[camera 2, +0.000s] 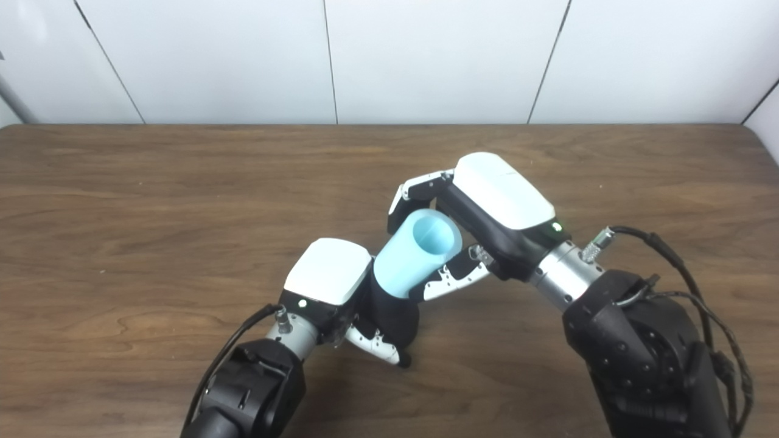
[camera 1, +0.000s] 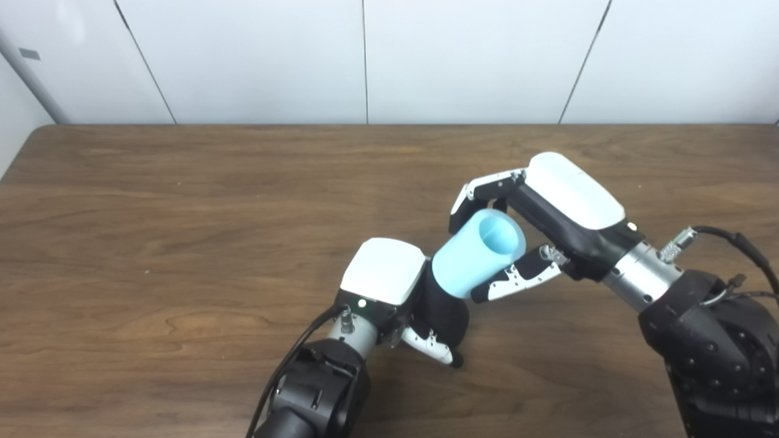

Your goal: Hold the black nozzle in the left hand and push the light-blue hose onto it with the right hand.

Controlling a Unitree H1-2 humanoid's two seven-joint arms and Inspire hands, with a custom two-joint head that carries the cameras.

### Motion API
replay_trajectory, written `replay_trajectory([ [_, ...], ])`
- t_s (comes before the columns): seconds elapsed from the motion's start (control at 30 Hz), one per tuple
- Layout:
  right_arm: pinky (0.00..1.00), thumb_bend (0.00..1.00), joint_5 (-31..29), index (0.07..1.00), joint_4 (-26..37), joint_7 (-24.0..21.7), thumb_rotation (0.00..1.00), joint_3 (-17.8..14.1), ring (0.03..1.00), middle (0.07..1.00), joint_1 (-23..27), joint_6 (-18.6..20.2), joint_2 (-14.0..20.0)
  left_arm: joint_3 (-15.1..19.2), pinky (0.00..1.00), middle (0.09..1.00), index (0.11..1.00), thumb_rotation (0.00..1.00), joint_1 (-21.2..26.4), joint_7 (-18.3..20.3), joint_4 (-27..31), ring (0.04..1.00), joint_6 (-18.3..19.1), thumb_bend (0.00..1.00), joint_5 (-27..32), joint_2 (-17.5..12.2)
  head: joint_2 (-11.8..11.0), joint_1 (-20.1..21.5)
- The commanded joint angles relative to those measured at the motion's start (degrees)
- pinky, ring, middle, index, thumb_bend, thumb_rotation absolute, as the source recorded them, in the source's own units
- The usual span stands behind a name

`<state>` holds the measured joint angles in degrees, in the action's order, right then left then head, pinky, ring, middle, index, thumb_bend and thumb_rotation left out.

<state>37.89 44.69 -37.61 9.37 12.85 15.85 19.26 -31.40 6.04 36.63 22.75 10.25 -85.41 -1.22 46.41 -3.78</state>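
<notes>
Hose meeting nozzle above the tabletop

Nearest, the left hand [camera 1: 398,292] is closed around the black nozzle [camera 1: 444,310], low over the wooden tabletop [camera 1: 182,213]; just beyond, the light-blue hose [camera 1: 478,255] tilts with its lower end seated on the nozzle and its open end up, pinched between thumb and fingers [camera 1: 481,191] of the right hand [camera 1: 548,213]

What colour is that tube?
Light blue; the hose shows best in the left eye view.

Left hand [camera 1: 395,292], right hand [camera 1: 548,213]: white back shells, black fingers; silver wrists, black forearms, black cables.
</notes>
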Motion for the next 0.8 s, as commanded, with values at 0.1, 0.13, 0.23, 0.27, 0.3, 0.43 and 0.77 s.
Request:
replay_trajectory([
  [0.1, 0.45, 0.53, 0.03, 0.474, 0.53, 1.09, 0.00, 0.37, 0.557, 0.508, 1.05, -0.72, -0.79, -1.09, 0.78, 0.551, 0.449, 0.00, -0.81, 2.61, -0.90, 0.675, -1.39, 0.51, 0.86, 0.98, 0.13, 0.01],
  [0.13, 0.44, 0.53, 0.13, 0.474, 0.59, 0.99, 0.00, 0.41, 0.551, 0.510, 1.16, -0.62, -0.87, -1.17, 0.77, 0.550, 0.450, 0.00, -0.80, 2.52, -0.98, 0.671, -1.42, 0.52, 0.70, 1.00, 0.13, 0.05],
  [0.23, 0.44, 0.53, 0.21, 0.476, 0.65, 0.70, 0.00, 0.42, 0.536, 0.509, 1.47, -0.27, -1.03, -1.16, 0.77, 0.551, 0.449, 0.00, -0.86, 2.18, -1.13, 0.671, -1.34, 0.51, 0.80, 1.16, 0.13, 0.11],
  [0.27, 0.44, 0.53, 0.18, 0.476, 0.59, 0.70, 0.00, 0.41, 0.534, 0.508, 1.56, -0.30, -0.99, -1.15, 0.77, 0.552, 0.450, 0.00, -0.87, 2.09, -1.20, 0.671, -1.30, 0.51, 0.79, 1.23, 0.15, 0.10],
  [0.3, 0.44, 0.53, 0.06, 0.477, 0.46, 0.78, 0.00, 0.39, 0.534, 0.507, 1.64, -0.45, -0.94, -1.18, 0.77, 0.552, 0.450, 0.00, -0.84, 2.17, -1.25, 0.672, -1.29, 0.51, 0.65, 1.28, 0.15, 0.10],
  [0.43, 0.44, 0.53, -0.33, 0.476, -0.07, 1.32, 0.00, 0.25, 0.548, 0.506, 1.94, -0.99, -0.92, -1.33, 0.76, 0.550, 0.451, 0.00, -0.74, 2.18, -1.47, 0.668, -1.42, 0.51, 0.19, 1.32, 0.15, 0.03],
  [0.77, 0.45, 0.53, -0.28, 0.474, -0.65, 1.34, 0.00, 0.39, 0.578, 0.505, 3.19, -1.19, -0.42, -2.10, 0.75, 0.552, 0.448, 0.00, -0.52, 1.94, -1.67, 0.657, -2.16, 0.51, -0.58, 0.93, 0.22, -0.10],
])
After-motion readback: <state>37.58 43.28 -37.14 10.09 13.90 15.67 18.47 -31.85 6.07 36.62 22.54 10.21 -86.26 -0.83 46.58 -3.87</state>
